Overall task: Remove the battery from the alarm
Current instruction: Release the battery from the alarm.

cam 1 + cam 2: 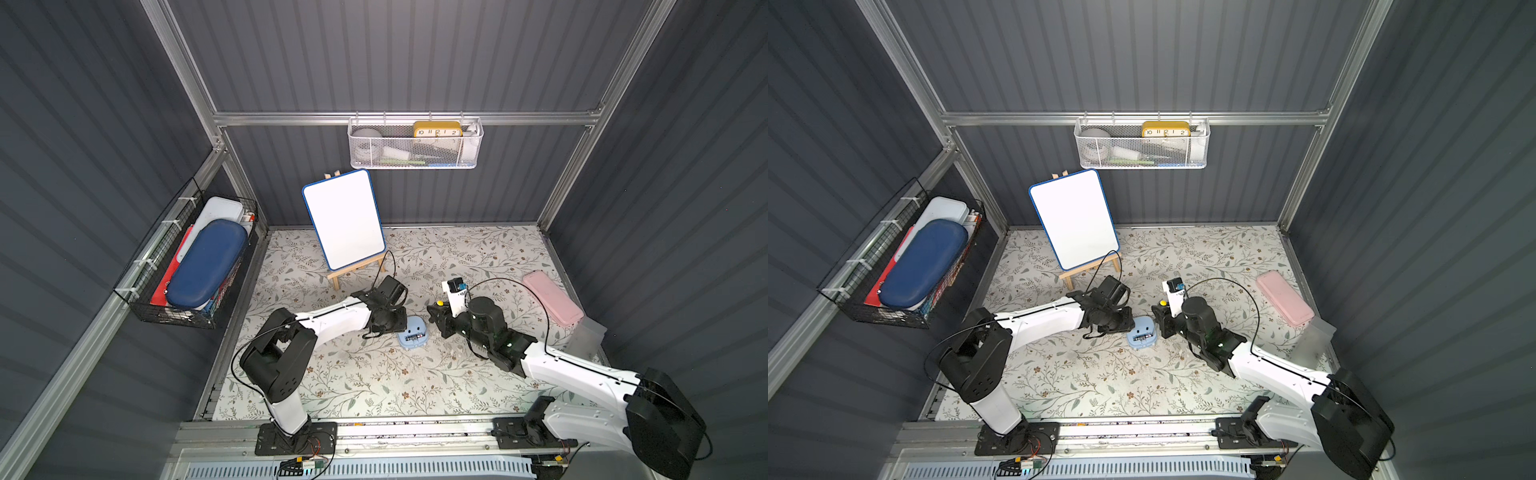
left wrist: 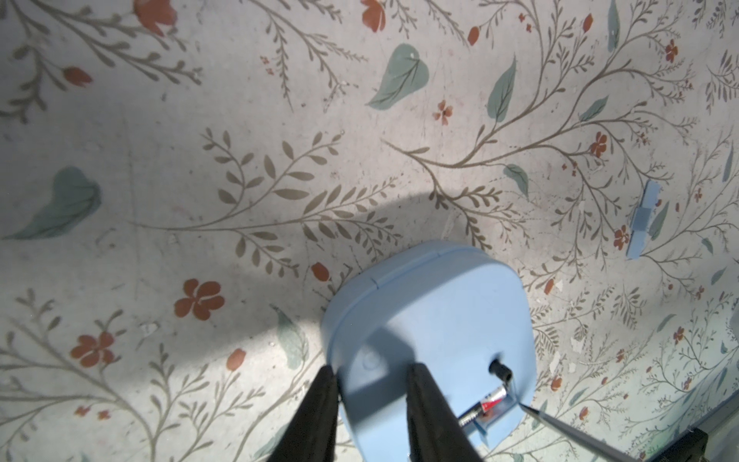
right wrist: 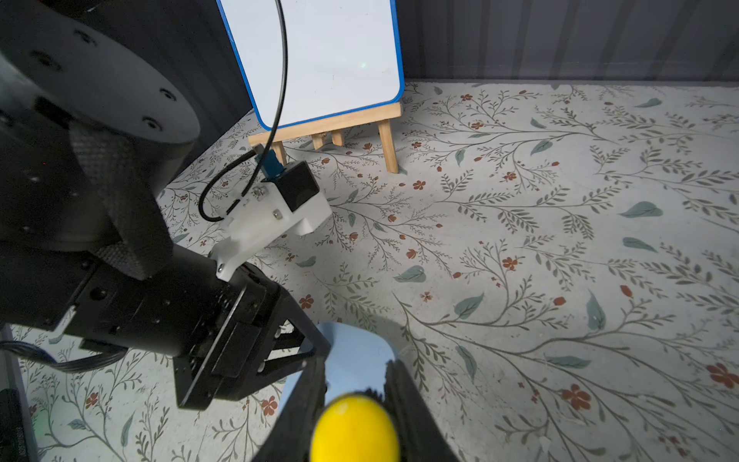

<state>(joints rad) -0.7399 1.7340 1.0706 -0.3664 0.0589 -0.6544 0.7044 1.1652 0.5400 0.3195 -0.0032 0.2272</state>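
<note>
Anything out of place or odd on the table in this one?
Yes. The alarm lies face down, its slot uncovered with the battery inside; a small blue strip, possibly the cover, lies loose on the table apart from it. The right gripper holds a screwdriver.

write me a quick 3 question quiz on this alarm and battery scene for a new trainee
1. True or false: the battery already lies outside the alarm.
2. What does the right tool hold? A) a pen B) the screwdriver C) a spoon
3. In a few words: where is the yellow clock?
Key: 1 false, it sits in the open slot in the alarm's back; 2 B; 3 in the white mesh basket on the back wall.
</note>
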